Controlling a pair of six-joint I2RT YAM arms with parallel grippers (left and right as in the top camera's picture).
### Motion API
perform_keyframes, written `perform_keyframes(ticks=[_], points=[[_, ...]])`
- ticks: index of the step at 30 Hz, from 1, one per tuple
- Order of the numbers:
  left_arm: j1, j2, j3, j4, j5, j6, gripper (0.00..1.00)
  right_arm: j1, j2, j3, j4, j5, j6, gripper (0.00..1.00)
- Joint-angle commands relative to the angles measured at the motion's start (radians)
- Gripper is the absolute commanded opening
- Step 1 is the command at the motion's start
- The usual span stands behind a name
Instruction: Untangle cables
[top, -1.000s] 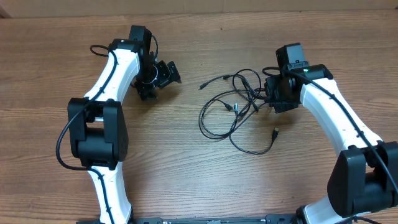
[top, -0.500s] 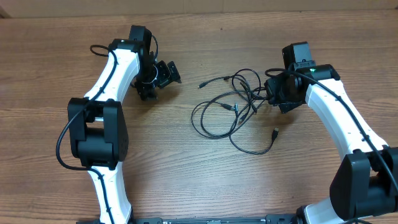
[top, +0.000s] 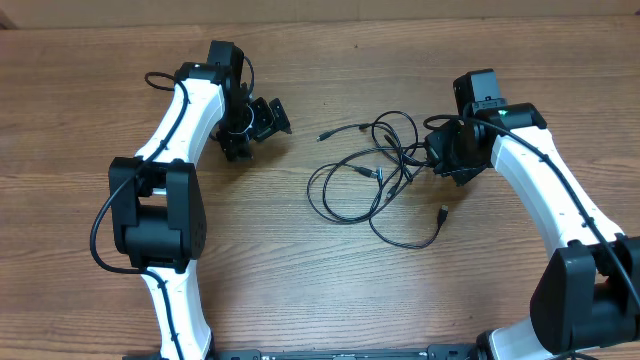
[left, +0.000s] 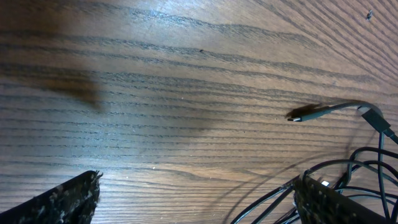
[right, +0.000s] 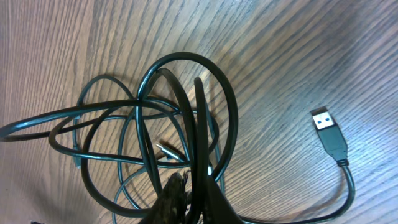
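Several thin black cables (top: 385, 170) lie in a loose tangle at the table's middle, with loops spreading left and toward the front. One plug end (top: 322, 136) points left; a USB plug (top: 442, 211) lies at the front right. My right gripper (top: 430, 157) is at the tangle's right edge, shut on a cable strand (right: 198, 124) that runs up from its closed fingers (right: 193, 202). The USB plug (right: 326, 127) lies to their right. My left gripper (top: 280, 118) is open and empty, left of the tangle. Its fingers (left: 199, 205) frame bare wood, with a cable plug (left: 305, 115) ahead.
The wooden table (top: 300, 270) carries only the cables. Both white arms reach in from the front edge, the left arm (top: 185, 110) at the left, the right arm (top: 545, 190) at the right. A thicker black robot cable loops by the left arm's base (top: 97, 235).
My right gripper has shifted slightly right and back with the strand in it, and the cable loops have spread wider to the left. The left arm has not moved.
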Motion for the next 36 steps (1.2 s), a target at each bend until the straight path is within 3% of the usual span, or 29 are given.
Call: perform_keyframes(ticks=[1, 5, 9, 22, 36], points=[[-0.005, 0.006, -0.007, 0.000, -0.014, -0.002, 1.00, -0.010, -0.032, 0.064, -0.018, 0.022, -0.019, 0.10], [-0.005, 0.006, -0.007, 0.000, -0.014, -0.002, 0.99, -0.014, -0.032, 0.113, -0.058, 0.043, -0.019, 0.11], [-0.005, 0.006, -0.007, 0.000, -0.014, -0.002, 1.00, -0.014, -0.032, 0.124, -0.063, 0.050, -0.019, 0.05], [-0.005, 0.006, -0.007, 0.003, -0.014, -0.002, 1.00, -0.014, -0.030, 0.122, -0.161, 0.043, -0.019, 0.19], [-0.005, 0.006, -0.007, 0.007, -0.014, -0.002, 0.99, 0.027, 0.044, 0.109, -0.082, -0.032, -0.018, 0.19]])
